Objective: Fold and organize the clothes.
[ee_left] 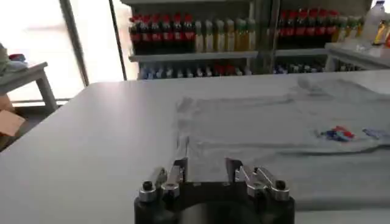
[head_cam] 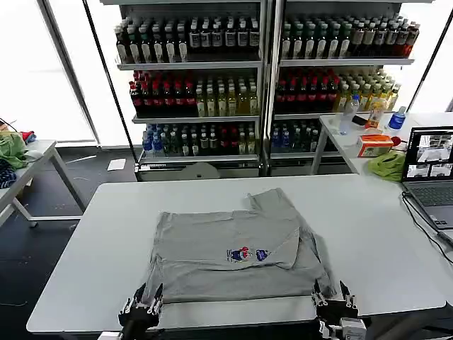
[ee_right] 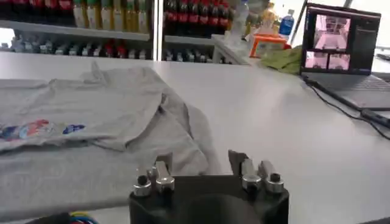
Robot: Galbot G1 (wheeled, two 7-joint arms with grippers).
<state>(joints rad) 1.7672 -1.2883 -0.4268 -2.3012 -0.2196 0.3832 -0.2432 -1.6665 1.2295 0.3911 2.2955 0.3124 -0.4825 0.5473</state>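
Note:
A light grey T-shirt [head_cam: 226, 244] lies partly folded on the white table [head_cam: 92, 234], its sleeves turned in and a small multicolour print [head_cam: 245, 253] facing up. My left gripper [head_cam: 146, 301] sits open at the shirt's near left corner, at the table's front edge. In the left wrist view the left gripper [ee_left: 206, 167] holds nothing, with the shirt [ee_left: 268, 131] just ahead. My right gripper [head_cam: 336, 301] is open at the near right corner. Seen from the right wrist, the right gripper [ee_right: 200, 163] has the shirt's hem [ee_right: 91, 176] before it, ungripped.
An open laptop [head_cam: 428, 170] and its cable [head_cam: 425, 223] sit at the table's right edge. Behind it, a side table carries a bright green cloth [head_cam: 386, 164] and bottles. Drink shelves [head_cam: 262, 78] fill the back. Another table [head_cam: 28, 166] with cloths stands far left.

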